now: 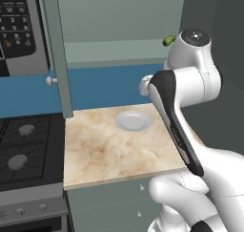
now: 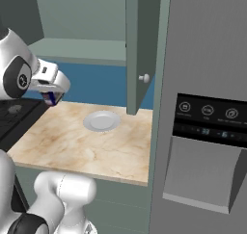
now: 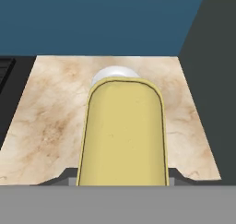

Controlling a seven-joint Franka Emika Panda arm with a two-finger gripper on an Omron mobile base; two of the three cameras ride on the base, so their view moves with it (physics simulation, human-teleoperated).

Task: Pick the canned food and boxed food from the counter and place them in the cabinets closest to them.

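Observation:
My gripper (image 2: 51,94) hangs above the middle of the marble counter (image 2: 82,146), shut on the canned food (image 2: 49,99). The can's dark blue body pokes out below the hand. In the hand view its yellow top (image 3: 122,135) fills the middle, between the fingers. The upper cabinet stands open above the counter, with its flat shelf (image 1: 114,52) bare in the middle and its door (image 1: 57,49) swung out to the left. The boxed food is out of view.
A white plate (image 1: 132,121) lies at the back of the counter, under the hand. A small green fruit (image 1: 168,40) sits on the shelf's right end. A stove (image 1: 24,150) and microwave (image 1: 16,26) stand left, a fridge (image 2: 207,132) right.

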